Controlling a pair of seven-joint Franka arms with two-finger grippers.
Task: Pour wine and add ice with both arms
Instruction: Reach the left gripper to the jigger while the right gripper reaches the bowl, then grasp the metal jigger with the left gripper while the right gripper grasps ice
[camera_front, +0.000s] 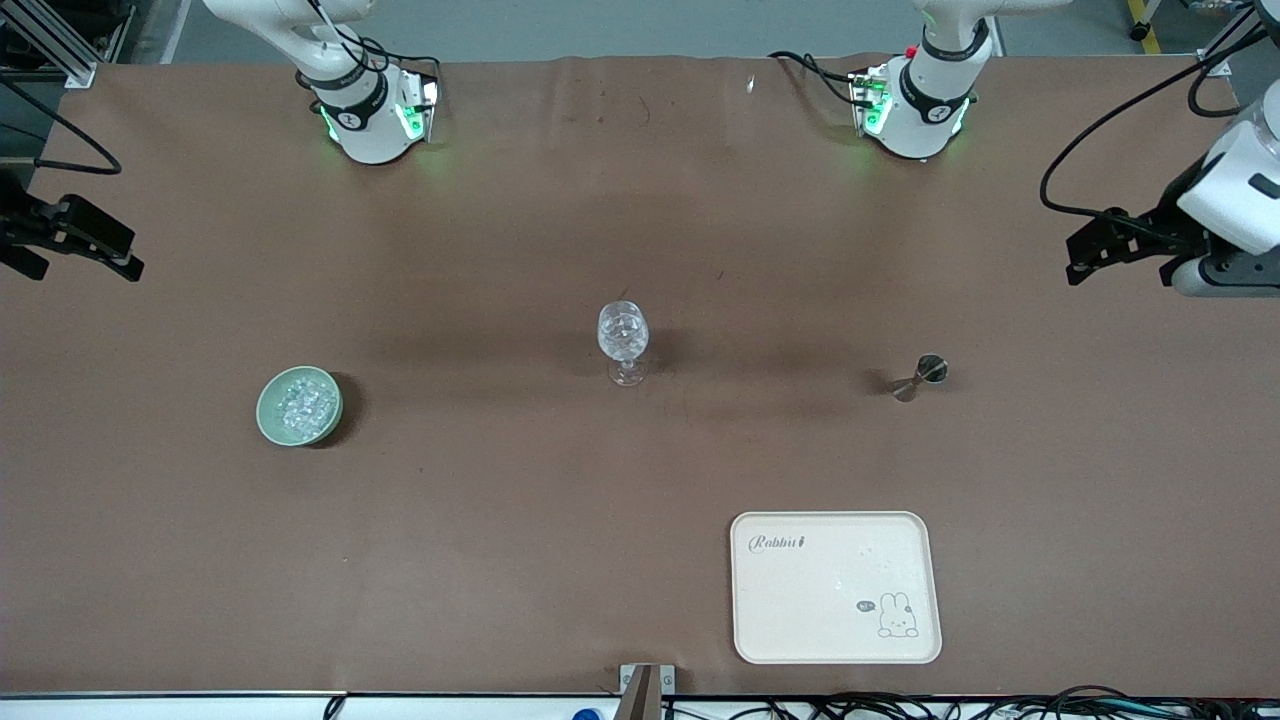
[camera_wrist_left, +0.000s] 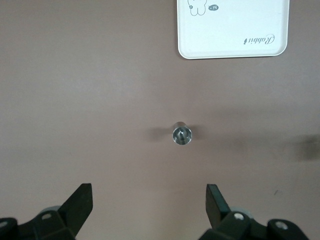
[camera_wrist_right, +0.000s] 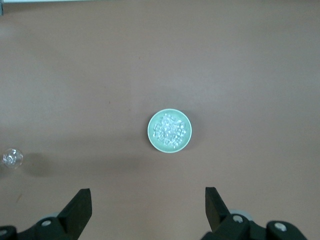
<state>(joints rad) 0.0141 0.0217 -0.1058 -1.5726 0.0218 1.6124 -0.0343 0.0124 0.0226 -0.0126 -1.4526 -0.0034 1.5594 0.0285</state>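
Observation:
A clear stemmed glass (camera_front: 623, 335) stands upright at the table's middle; it also shows in the right wrist view (camera_wrist_right: 11, 158). A green bowl (camera_front: 265, 410) holds the ice (camera_front: 305, 402) toward the right arm's end. My right gripper (camera_front: 133, 256) is open and empty, high over the table edge at that end; its wrist view shows the bowl (camera_wrist_right: 151, 131) and ice (camera_wrist_right: 170, 130) below. A small metal jigger (camera_front: 920, 375) stands toward the left arm's end. My left gripper (camera_front: 1075, 262) is open and empty, high over that end, with the jigger (camera_wrist_left: 182, 135) below it.
A cream tray (camera_front: 835, 590) with a rabbit drawing lies near the table's front edge, nearer the front camera than the jigger; it also shows in the left wrist view (camera_wrist_left: 235, 30). Both arm bases stand along the edge farthest from the front camera.

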